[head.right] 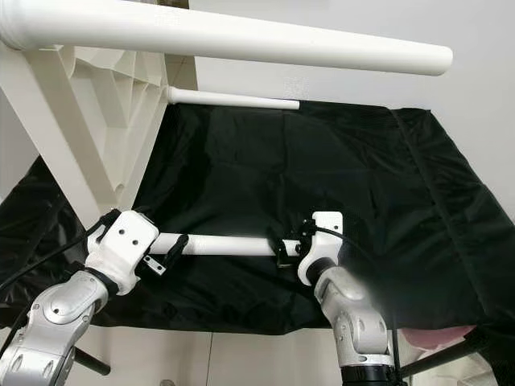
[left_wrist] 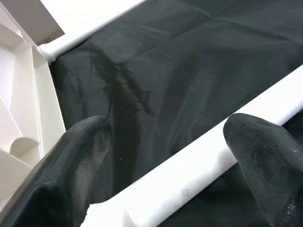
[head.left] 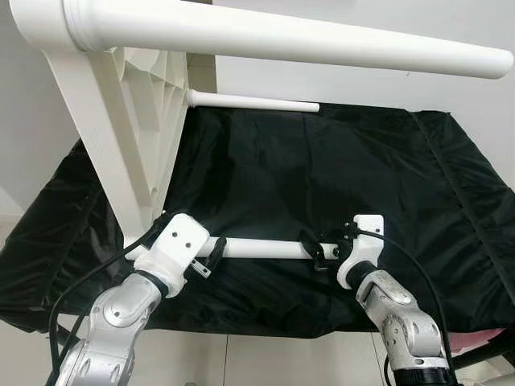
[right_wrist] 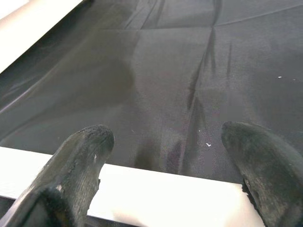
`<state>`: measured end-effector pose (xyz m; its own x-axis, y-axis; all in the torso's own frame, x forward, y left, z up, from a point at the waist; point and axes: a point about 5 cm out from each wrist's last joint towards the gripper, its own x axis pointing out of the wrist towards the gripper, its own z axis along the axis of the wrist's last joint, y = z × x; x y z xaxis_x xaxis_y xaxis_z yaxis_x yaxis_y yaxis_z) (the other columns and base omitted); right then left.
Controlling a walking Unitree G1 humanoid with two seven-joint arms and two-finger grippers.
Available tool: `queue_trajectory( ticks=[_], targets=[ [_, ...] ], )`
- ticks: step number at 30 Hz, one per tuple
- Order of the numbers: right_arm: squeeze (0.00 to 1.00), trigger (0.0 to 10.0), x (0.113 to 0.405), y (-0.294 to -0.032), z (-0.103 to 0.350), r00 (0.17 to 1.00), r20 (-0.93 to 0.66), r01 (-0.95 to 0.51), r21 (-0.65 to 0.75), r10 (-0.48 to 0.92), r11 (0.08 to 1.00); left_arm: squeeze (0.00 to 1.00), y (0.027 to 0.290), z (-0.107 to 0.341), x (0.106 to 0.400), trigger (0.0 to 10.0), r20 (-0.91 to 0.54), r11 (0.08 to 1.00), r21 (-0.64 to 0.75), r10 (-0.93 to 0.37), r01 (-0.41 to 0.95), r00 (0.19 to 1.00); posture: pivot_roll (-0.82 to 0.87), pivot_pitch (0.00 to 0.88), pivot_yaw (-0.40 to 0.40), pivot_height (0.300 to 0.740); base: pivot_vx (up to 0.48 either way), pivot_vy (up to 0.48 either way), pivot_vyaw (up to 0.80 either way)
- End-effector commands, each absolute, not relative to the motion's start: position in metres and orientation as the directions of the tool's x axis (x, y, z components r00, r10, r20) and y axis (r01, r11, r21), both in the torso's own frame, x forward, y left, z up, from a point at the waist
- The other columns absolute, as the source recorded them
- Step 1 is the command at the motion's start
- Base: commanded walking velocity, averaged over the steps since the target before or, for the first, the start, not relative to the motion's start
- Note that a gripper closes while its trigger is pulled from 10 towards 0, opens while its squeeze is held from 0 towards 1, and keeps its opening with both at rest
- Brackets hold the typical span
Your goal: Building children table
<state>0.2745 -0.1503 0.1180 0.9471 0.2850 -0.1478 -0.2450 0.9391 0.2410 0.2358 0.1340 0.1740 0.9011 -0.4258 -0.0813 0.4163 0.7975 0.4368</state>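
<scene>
- Near white leg (head.left: 257, 248) lies across the black cloth (head.left: 322, 169), joined to the upturned tabletop (head.left: 121, 121) at left.
- Left claw (head.left: 211, 259) and right claw (head.left: 322, 256) reach over it, fingers apart.
- Grip evenly, then twist squarely.

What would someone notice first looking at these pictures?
A white table lies on its side on a black cloth, one thick leg jutting across the top of the view. Lower down, the left gripper and right gripper sit at either end of another white leg, fingers open over it.
</scene>
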Motion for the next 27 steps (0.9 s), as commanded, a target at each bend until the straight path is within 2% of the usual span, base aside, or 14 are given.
queue_trajectory(
  ticks=[1, 4, 6, 7, 8, 12, 16, 27],
  targets=[
    [0.0, 10.0, 0.265, -0.146, 0.096, 0.927, -0.244, -0.214, 0.277, 0.284, 0.937, 0.0, 0.135, 0.173, 0.238, 10.0, -0.078, 0.803, 0.442, -0.411, 0.401, 0.908, 0.03, 0.088, 0.022, 0.74, 0.0, 0.0, 0.0],
    [0.0, 10.0, 0.265, -0.143, 0.098, 0.937, -0.213, -0.22, 0.261, 0.279, 0.94, 0.0, 0.134, 0.173, 0.239, 10.0, -0.076, 0.808, 0.431, -0.411, 0.401, 0.909, 0.03, 0.087, 0.021, 0.74, 0.0, 0.0, 0.0],
    [0.0, 10.0, 0.272, -0.149, 0.112, 0.975, -0.079, -0.185, 0.224, 0.207, 0.957, 0.0, 0.128, 0.176, 0.244, 10.0, -0.054, 0.833, 0.373, -0.42, 0.408, 0.906, 0.02, 0.082, 0.024, 0.74, 0.0, 0.0, 0.0],
    [0.0, 10.0, 0.272, -0.149, 0.112, 0.975, -0.079, -0.185, 0.224, 0.207, 0.957, 0.0, 0.128, 0.176, 0.244, 10.0, -0.054, 0.833, 0.373, -0.42, 0.408, 0.906, 0.02, 0.082, 0.024, 0.74, 0.0, 0.0, 0.0],
    [0.0, 10.0, 0.275, -0.152, 0.122, 0.986, 0.004, -0.164, 0.234, 0.167, 0.958, 0.0, 0.125, 0.179, 0.247, 10.0, -0.035, 0.845, 0.348, -0.42, 0.406, 0.907, 0.02, 0.079, 0.024, 0.74, 0.0, 0.0, 0.0],
    [0.0, 10.0, 0.277, -0.155, 0.139, 0.983, 0.147, -0.137, 0.185, 0.11, 0.973, 0.0, 0.117, 0.185, 0.255, 10.0, 0.02, 0.869, 0.29, -0.425, 0.401, 0.905, 0.02, 0.071, 0.026, 0.74, 0.0, 0.0, 0.0],
    [0.0, 10.0, 0.278, -0.15, 0.141, 0.979, 0.168, -0.148, 0.187, 0.117, 0.971, 0.0, 0.112, 0.187, 0.265, 10.0, 0.045, 0.898, 0.211, -0.404, 0.387, 0.914, 0.01, 0.064, 0.03, 0.74, 0.0, 0.0, 0.0],
    [0.0, 10.0, 0.283, -0.137, 0.139, 0.971, 0.203, -0.161, 0.176, 0.124, 0.971, 0.0, 0.104, 0.176, 0.284, 10.0, 0.073, 0.929, 0.159, -0.349, 0.335, 0.934, -0.02, 0.06, 0.039, 0.74, 0.0, 0.0, 0.0]
  ],
)
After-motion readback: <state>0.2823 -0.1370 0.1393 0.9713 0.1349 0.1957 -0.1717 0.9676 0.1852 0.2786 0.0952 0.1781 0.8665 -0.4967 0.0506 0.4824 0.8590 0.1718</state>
